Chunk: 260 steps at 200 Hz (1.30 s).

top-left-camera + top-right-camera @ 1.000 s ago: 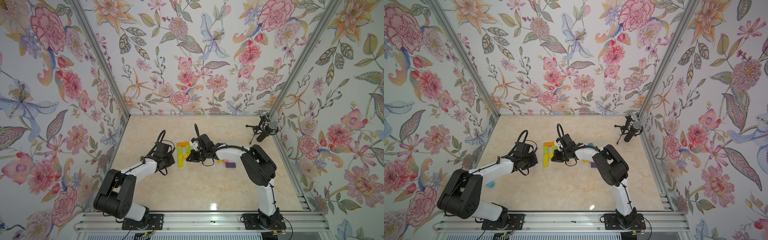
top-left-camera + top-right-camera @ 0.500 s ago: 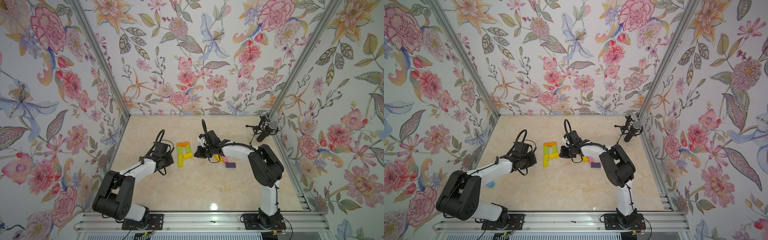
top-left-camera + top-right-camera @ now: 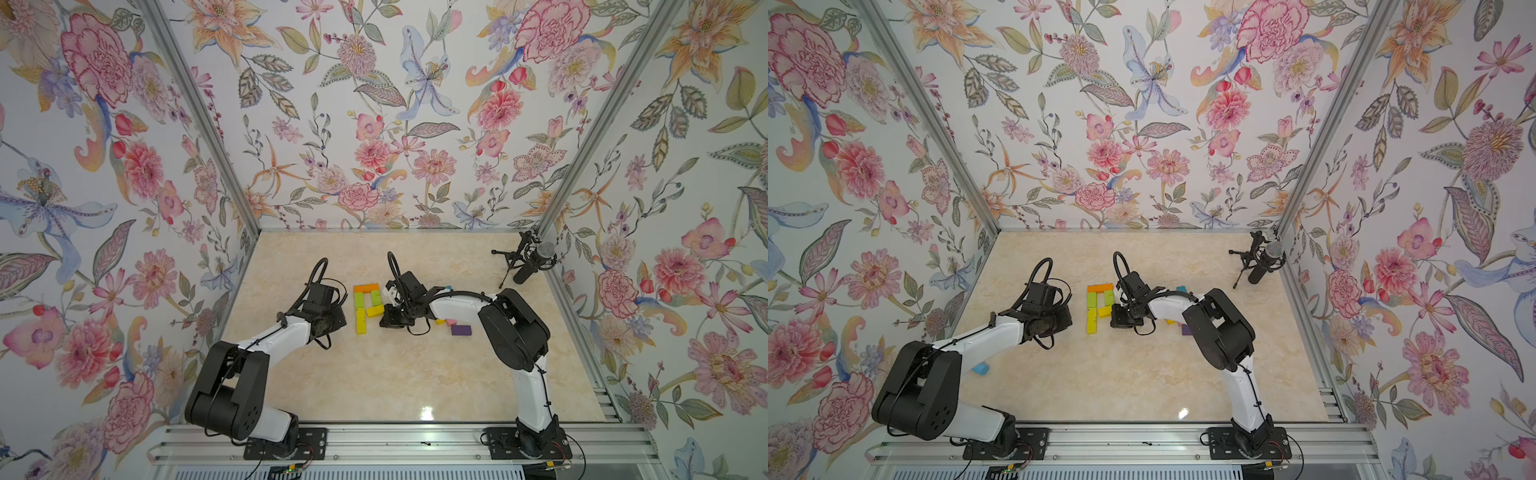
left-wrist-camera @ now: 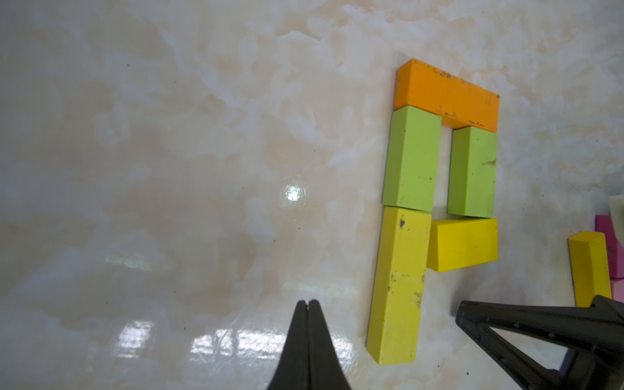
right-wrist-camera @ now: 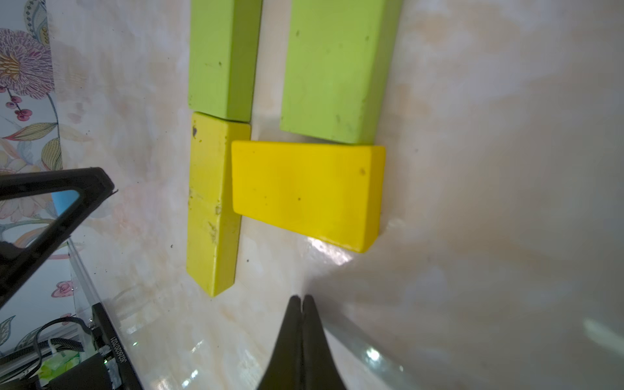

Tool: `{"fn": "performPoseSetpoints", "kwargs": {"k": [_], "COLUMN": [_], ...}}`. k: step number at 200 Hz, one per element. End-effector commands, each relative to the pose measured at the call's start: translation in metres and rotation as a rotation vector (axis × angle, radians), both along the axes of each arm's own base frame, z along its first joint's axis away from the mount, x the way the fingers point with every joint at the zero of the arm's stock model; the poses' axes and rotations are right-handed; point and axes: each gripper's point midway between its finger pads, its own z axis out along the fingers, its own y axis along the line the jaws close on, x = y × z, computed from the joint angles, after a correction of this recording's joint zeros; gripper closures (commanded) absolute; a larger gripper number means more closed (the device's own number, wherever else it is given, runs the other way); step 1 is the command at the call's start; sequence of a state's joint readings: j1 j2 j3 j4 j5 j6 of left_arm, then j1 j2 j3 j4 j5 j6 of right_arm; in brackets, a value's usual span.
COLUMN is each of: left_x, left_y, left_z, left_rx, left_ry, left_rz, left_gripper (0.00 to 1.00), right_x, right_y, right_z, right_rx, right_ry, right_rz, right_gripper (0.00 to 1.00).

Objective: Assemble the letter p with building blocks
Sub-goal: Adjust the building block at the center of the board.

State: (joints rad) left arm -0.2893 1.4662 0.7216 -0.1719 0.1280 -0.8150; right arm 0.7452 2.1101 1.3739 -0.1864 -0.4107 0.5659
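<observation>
Five building blocks point(image 3: 374, 311) lie flat mid-worktop point(image 3: 374, 374) as a P: orange bar point(image 4: 447, 96) on top, one lime green upright point(image 4: 410, 158), second lime green upright point(image 4: 472, 172), long yellow stem point(image 4: 396, 287), and yellow crosspiece point(image 4: 462, 244), which touches the stem and the second upright and sits slightly skewed.

My left claw point(image 4: 307, 304): tips pressed together, empty, just beside the stem on its left-edge side.

My right claw point(image 5: 301, 299): tips pressed together, empty, near the crosspiece. Its tips are hidden under my wrist in both top views.

Spares toward the right edge: purple block point(image 3: 461, 330) in full; pink block point(image 3: 451, 322) and small yellow block point(image 3: 440, 321) partly under my right arm point(image 3: 453, 305); teal block point(image 3: 447, 287) mostly hidden behind it.

Blue block point(image 3: 980, 368): near the left edge, half covered by my left arm point(image 3: 992, 332).
</observation>
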Motion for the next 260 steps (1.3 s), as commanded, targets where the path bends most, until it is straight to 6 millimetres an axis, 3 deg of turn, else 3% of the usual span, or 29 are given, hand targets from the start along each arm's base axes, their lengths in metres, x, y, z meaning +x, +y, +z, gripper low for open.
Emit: {"fn": "performPoseSetpoints", "kwargs": {"k": [1,260], "left_x": [0.007,0.007], "left_y": [0.002,0.003], "left_z": [0.005,0.001], "left_rx": [0.002,-0.011], "left_ry": [-0.016,-0.008], "left_rz": [-0.015,-0.022], "left_gripper": [1.00,1.00], "right_x": [0.000,0.004], "right_y": [0.007,0.033], "right_z": [-0.011,-0.015], "right_rx": [-0.016,0.001], "right_ry": [0.026,0.022], "right_rz": [-0.004,0.023], "right_gripper": [1.00,0.99]}}
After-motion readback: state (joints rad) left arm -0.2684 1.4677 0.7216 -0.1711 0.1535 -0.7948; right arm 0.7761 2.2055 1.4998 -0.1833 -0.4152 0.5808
